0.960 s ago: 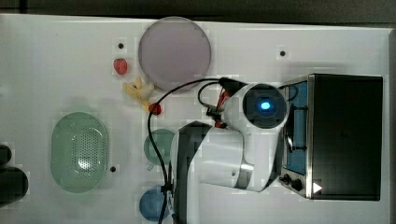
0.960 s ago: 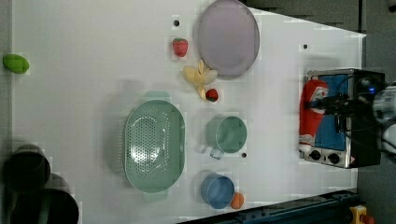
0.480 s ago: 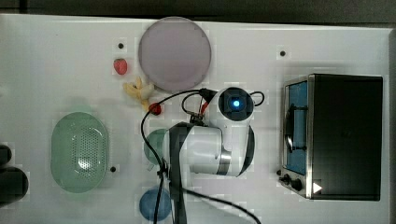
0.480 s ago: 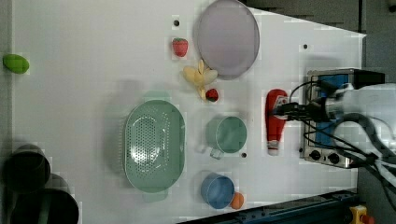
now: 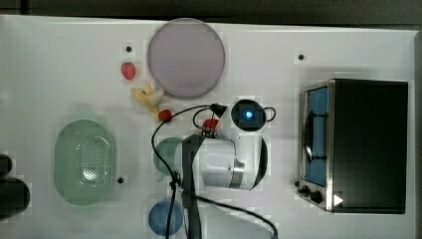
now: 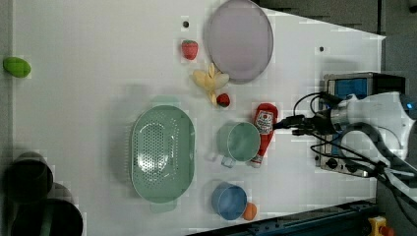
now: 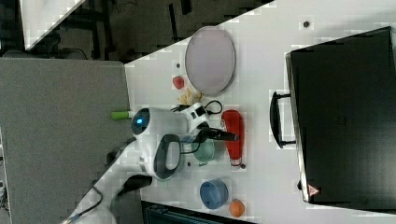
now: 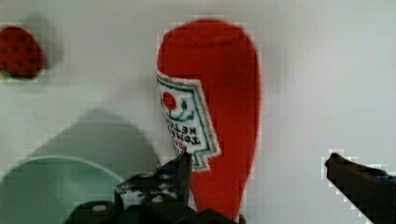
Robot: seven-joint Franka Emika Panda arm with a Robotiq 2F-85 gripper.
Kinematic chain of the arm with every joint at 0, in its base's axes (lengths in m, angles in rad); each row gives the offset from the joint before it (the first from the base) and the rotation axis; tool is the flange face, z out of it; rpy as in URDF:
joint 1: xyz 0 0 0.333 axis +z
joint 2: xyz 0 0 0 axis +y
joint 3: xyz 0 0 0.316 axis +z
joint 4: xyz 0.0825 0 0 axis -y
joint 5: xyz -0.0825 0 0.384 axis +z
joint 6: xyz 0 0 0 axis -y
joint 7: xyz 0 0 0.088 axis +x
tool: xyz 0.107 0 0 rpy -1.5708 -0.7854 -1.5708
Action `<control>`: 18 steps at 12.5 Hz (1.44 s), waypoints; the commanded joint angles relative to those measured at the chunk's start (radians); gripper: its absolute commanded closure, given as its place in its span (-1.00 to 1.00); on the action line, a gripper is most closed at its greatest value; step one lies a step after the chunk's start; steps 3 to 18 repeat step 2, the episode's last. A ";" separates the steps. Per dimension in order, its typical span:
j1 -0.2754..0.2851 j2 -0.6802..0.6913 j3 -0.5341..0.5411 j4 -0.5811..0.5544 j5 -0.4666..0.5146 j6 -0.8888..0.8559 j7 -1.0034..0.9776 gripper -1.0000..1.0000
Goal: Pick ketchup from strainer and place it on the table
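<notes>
The ketchup (image 6: 264,130) is a red squeeze bottle with a white label, lying flat on the white table (image 5: 59,59) right beside the green cup (image 6: 239,142). In the right view the ketchup (image 7: 233,135) lies between the cup and the black oven. My gripper (image 6: 282,124) hovers over the bottle. In the wrist view the gripper (image 8: 259,158) is open, its fingers spread wider than the ketchup (image 8: 219,107) and nothing held. The pale green strainer (image 5: 84,162) stands empty at the top view's left, well away from the arm.
A black toaster oven (image 5: 368,144) stands at the top view's right. A lilac plate (image 5: 188,57), two strawberries (image 5: 128,70) and a banana (image 5: 147,95) lie at the back. A blue cup (image 6: 229,200) and an orange (image 6: 250,211) sit by the front edge.
The arm lowered the ketchup beside the green cup, set it on the table, and the jaws opened off it.
</notes>
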 commanded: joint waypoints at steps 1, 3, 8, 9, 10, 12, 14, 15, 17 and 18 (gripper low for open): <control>0.008 -0.185 0.001 0.141 0.000 -0.128 0.172 -1.00; 0.008 -0.221 -0.002 0.175 0.000 -0.190 0.255 -1.00; 0.008 -0.221 -0.002 0.175 0.000 -0.190 0.255 -1.00; 0.008 -0.221 -0.002 0.175 0.000 -0.190 0.255 -1.00; 0.008 -0.221 -0.002 0.175 0.000 -0.190 0.255 -1.00; 0.008 -0.221 -0.002 0.175 0.000 -0.190 0.255 -1.00; 0.008 -0.221 -0.002 0.175 0.000 -0.190 0.255 -1.00; 0.008 -0.221 -0.002 0.175 0.000 -0.190 0.255 -1.00; 0.008 -0.221 -0.002 0.175 0.000 -0.190 0.255 -1.00; 0.008 -0.221 -0.002 0.175 0.000 -0.190 0.255 -1.00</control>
